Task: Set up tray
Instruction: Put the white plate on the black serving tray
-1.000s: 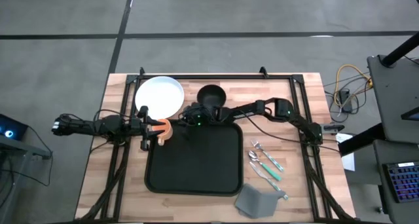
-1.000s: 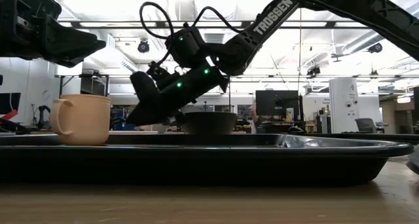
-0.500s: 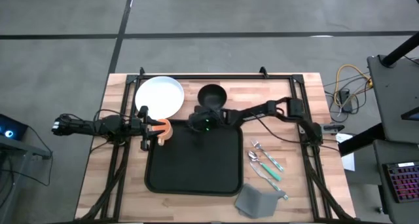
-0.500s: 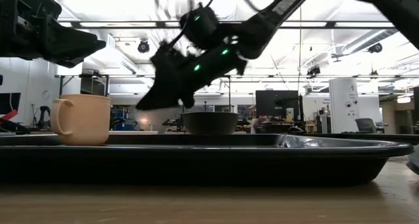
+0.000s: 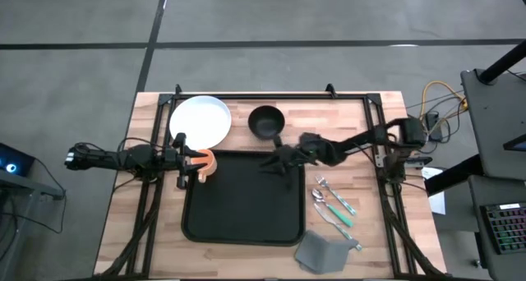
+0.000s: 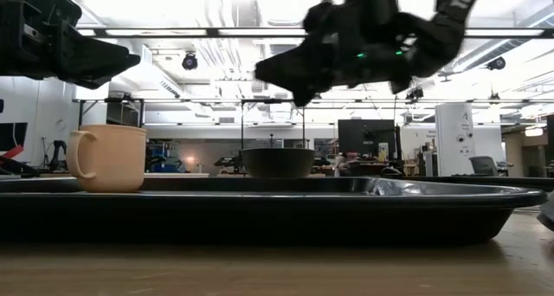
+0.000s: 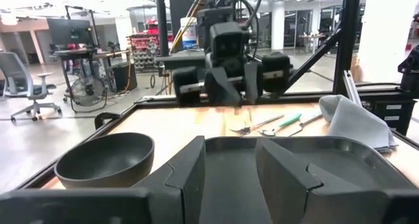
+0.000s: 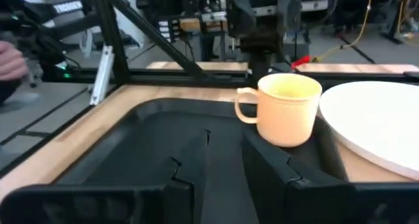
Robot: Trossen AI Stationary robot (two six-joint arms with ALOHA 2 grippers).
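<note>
Cup (image 5: 205, 163) on tray (image 5: 246, 223), bowl (image 5: 265, 121) behind.

both arms are dark, near-black, built of slim jointed segments with black cables looped alongside. the right arm (image 6: 363, 45) carries small green indicator lights. the left gripper (image 7: 229, 178) has broad, blocky black fingers with stepped inner edges.

Wooden desk (image 5: 156, 232) here, and it's busy: black tray (image 5: 243, 197) sits in the middle, white plate (image 5: 200, 121) and dark bowl (image 5: 265, 122) lie behind it, cutlery (image 5: 333, 206) to its right, and a grey cloth (image 5: 321, 251) is near the front corner.
</note>
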